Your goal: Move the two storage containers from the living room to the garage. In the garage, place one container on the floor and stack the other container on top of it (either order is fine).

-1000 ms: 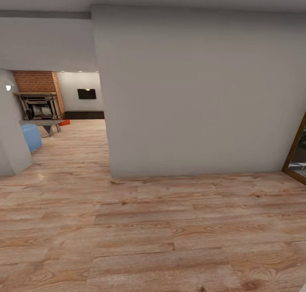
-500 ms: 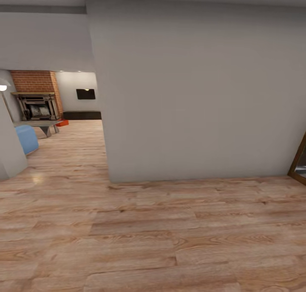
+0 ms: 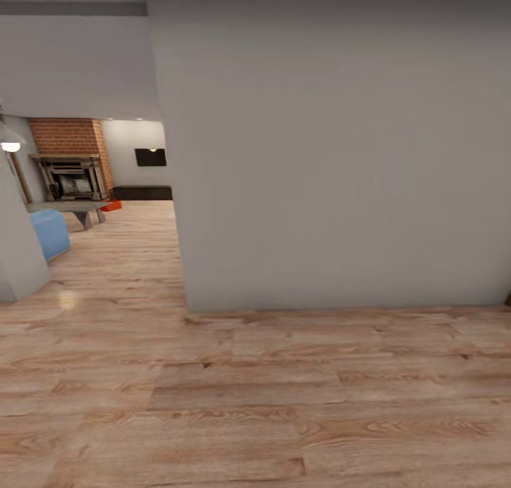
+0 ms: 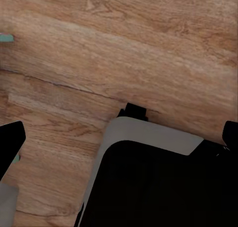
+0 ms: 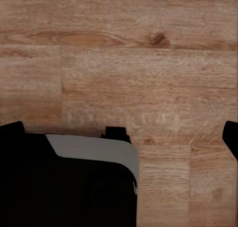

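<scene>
Left end effector (image 4: 119, 138): black fingertips (image 4: 11, 138) at opposite edges of the left wrist view, spread wide, nothing between them. Beneath it, the robot's black-and-grey base (image 4: 148, 182) and the plank floor (image 4: 148, 48).

Right end effector (image 5: 119, 133): dark fingertips (image 5: 230, 135) at both edges of the right wrist view, likewise wide apart and empty, above the same base (image 5: 69, 182) and wood planks (image 5: 148, 63).

Floor, head view: light wood planks (image 3: 255, 403) across the whole foreground, running on through an opening at 10 o'clock.

Wall: broad plain grey-white partition (image 3: 333, 154), dead ahead, from 12 to 3 o'clock, standing on the planks. A second wall end (image 3: 18, 261) at 9 o'clock.

Living room (image 3: 106, 190), seen through the opening at 10 o'clock, well apart from the robot:
- brick-and-dark fireplace (image 3: 71, 168) at the far side;
- blue sofa (image 3: 50, 234), partly hidden by the near wall end;
- low bench (image 3: 67, 207) in front of the fireplace;
- one storage container (image 3: 110, 205), a small red-orange shape on the floor just beside the bench's far end; too small to tell more;
- dark rectangular panel (image 3: 150, 157) on the back wall;
- lit lamp (image 3: 11, 145) at the opening's left edge.
</scene>
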Controlling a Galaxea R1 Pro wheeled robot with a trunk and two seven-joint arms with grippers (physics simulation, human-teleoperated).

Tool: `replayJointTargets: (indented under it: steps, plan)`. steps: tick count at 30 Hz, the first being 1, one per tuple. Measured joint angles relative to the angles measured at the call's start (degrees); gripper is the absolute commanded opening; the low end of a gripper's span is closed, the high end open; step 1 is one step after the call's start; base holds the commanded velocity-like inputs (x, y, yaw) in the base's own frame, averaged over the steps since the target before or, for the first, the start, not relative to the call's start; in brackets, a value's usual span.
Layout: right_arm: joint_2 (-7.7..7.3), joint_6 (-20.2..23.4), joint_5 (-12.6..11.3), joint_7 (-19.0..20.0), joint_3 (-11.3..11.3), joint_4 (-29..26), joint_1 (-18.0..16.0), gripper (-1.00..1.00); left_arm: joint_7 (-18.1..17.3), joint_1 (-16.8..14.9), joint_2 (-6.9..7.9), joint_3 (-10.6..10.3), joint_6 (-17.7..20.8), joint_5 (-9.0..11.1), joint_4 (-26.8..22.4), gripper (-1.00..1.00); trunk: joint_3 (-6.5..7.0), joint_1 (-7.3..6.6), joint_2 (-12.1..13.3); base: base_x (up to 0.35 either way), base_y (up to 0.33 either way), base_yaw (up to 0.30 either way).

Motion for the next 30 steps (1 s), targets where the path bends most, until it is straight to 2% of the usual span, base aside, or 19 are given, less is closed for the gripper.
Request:
replayJointTargets:
  steps: [30]
  plan:
    - [0.18, -0.19, -0.08, -0.24, -0.02, 0.0, 0.0, 1.0, 0.0, 0.0, 0.0, 0.0, 0.0, 0.0, 0.0, 1.0, 0.0, 0.0, 0.0, 0.321, 0.0, 0.271]
